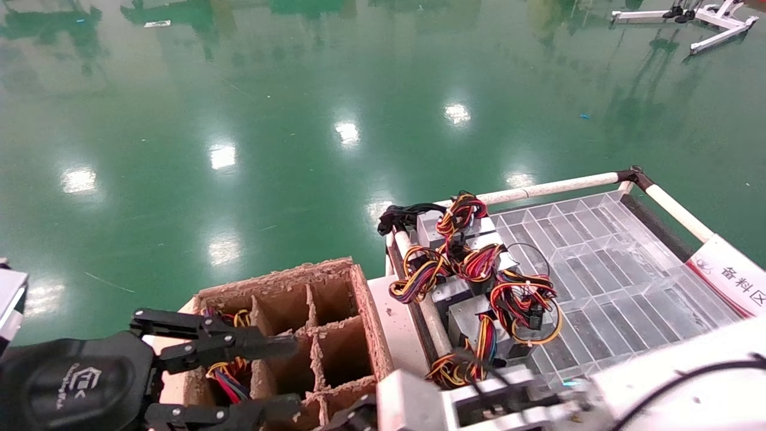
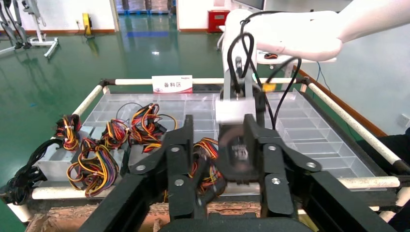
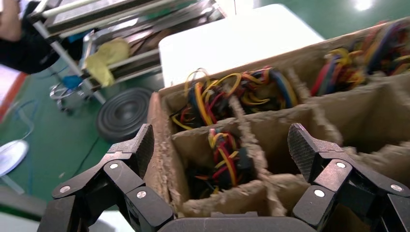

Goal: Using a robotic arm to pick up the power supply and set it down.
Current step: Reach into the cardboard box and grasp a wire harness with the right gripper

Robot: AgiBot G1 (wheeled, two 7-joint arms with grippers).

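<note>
We see a cardboard divider box (image 1: 335,335) standing just left of a clear compartment tray (image 1: 604,281); a white sign (image 1: 727,275) sits at the tray's right edge, green floor (image 1: 239,120) beyond.

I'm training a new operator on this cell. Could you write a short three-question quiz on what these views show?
1. True or false: the left gripper is clamped on a power supply.
2. Where do the power supplies with their coloured wires lie? A) on the green floor B) on the clear tray C) on a chair
3. Fill in: the right gripper is open, close to the divided ______ box.
Key: 1 false, it is open and empty; 2 B; 3 cardboard.
</note>
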